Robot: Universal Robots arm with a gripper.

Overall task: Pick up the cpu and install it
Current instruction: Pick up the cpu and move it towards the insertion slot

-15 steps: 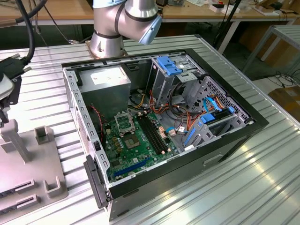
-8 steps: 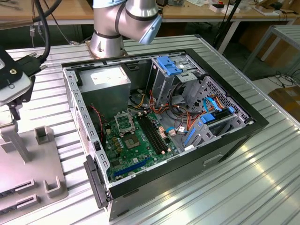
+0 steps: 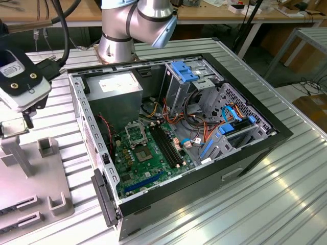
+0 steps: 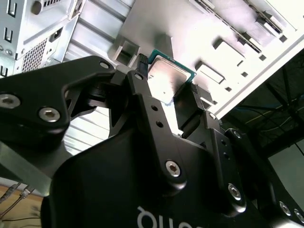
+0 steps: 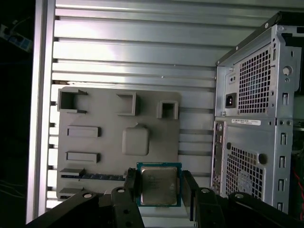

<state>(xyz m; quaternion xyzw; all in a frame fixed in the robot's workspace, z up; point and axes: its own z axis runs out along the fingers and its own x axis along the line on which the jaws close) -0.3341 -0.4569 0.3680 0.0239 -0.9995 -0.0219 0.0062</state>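
Note:
The cpu (image 5: 159, 186) is a small flat square chip with a silver-grey top and a green rim. My gripper (image 5: 160, 209) is shut on it, one black finger (image 5: 130, 183) on each side. It hangs just above the grey parts holder (image 5: 104, 142), near the holder's empty square seat (image 5: 136, 141). In the exterior view the gripper (image 3: 18, 122) holds the cpu (image 3: 9, 127) at the view's far left, well outside the open computer case (image 3: 255, 148). The second wrist view shows the cpu (image 4: 168, 78) between the fingertips. The motherboard's framed socket (image 3: 134, 133) sits inside the case.
The grey holder (image 3: 30, 194) carries upright posts and slots under my gripper. The case's side wall (image 3: 84, 117) stands between holder and motherboard. A grey power-supply box (image 3: 115, 94), loose cables (image 3: 199, 127) and blue drive brackets (image 3: 184, 71) crowd the case. The arm's base (image 3: 117, 41) stands behind.

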